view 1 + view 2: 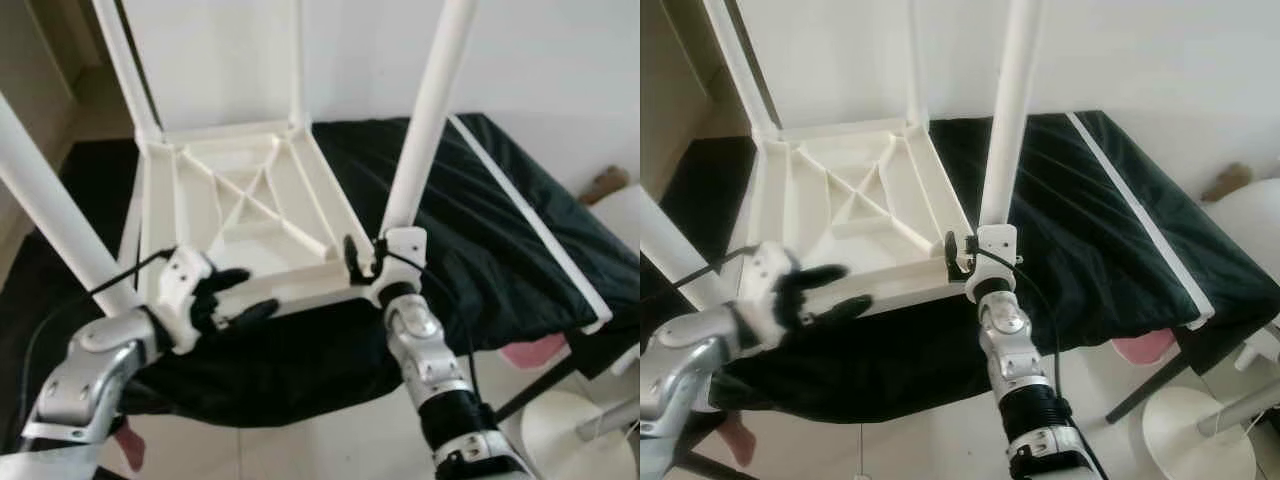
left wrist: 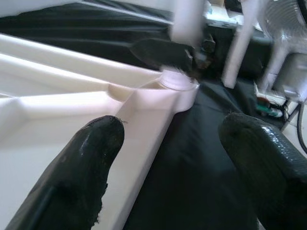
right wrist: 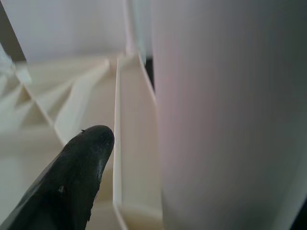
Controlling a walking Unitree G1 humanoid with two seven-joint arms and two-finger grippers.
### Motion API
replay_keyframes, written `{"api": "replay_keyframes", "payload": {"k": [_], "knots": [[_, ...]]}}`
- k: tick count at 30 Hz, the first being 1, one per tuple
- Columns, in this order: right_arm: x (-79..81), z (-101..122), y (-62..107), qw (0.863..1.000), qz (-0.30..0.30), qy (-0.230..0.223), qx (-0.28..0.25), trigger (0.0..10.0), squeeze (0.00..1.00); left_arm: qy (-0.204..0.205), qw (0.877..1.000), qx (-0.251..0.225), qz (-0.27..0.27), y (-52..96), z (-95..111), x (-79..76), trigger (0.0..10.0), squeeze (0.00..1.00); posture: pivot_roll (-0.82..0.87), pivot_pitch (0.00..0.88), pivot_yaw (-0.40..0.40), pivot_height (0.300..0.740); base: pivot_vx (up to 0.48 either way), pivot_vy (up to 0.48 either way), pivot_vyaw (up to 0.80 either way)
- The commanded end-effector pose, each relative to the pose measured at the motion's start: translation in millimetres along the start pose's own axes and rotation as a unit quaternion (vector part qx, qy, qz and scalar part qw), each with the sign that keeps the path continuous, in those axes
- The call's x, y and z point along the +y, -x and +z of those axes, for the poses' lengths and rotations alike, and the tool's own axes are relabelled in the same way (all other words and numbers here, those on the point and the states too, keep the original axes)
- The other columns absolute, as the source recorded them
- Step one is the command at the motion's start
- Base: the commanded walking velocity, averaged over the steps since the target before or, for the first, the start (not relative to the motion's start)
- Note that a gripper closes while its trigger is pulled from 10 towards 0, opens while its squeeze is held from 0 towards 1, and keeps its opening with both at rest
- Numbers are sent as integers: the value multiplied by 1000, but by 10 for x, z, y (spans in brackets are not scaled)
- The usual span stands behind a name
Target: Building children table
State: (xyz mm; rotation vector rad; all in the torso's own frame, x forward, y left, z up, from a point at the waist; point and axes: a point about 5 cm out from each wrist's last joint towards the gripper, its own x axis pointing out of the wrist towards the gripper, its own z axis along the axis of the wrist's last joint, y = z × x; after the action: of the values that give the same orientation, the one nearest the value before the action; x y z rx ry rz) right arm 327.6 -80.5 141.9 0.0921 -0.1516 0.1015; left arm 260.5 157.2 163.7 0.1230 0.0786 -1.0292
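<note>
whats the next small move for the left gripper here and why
Probably close the left gripper on the near rim of the upturned white tabletop. Its fingers are open astride that rim, while the right gripper sits at the base of the near right leg, so clamping would steady the tabletop.

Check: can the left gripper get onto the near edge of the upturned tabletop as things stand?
Probably yes. The left gripper is open and already at the near edge of the tabletop, one finger over the rim, nothing between.
</note>
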Motion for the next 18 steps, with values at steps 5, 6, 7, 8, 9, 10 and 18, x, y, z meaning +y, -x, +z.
{"api": "replay_keyframes", "payload": {"k": [5, 6, 7, 8, 9, 10, 18], "knots": [[-11, 169, -55, 1000, -6, 1, -26, 10000, 0, -9, 997, 73, 1, 80, -243, 62, 10000, 0, 63, 0, -9, 740, 0, 0, 0], [-24, 240, -77, 999, -2, 3, -35, 10000, 0, -5, 996, 86, 20, 168, -279, 168, 10000, 0, 60, 0, -15, 740, 0, 0, 0], [-24, 240, -77, 999, -2, 3, -35, 10000, 0, -5, 996, 86, 20, 168, -279, 168, 10000, 0, 60, 0, -15, 740, 0, 0, 0], [-33, 286, -89, 999, 0, 3, -40, 10000, 0, -3, 996, 81, 30, 225, -231, 226, 10000, 0, 63, 0, -18, 740, 0, 0, 0], [-38, 316, -96, 999, 1, 2, -44, 10000, 0, -4, 996, 77, 36, 260, -192, 258, 10000, 0, 63, 0, -18, 740, 0, 0, 0], [-38, 316, -96, 999, 1, 2, -44, 10000, 0, -4, 996, 77, 36, 260, -192, 258, 10000, 0, 63, 0, -18, 740, 0, 0, 0], [29, 513, -78, 997, 43, -6, -67, 10000, 0, -13, 994, 83, 77, 363, -130, 370, 10000, 0, 70, 0, -25, 740, 0, 0, 0]]}}
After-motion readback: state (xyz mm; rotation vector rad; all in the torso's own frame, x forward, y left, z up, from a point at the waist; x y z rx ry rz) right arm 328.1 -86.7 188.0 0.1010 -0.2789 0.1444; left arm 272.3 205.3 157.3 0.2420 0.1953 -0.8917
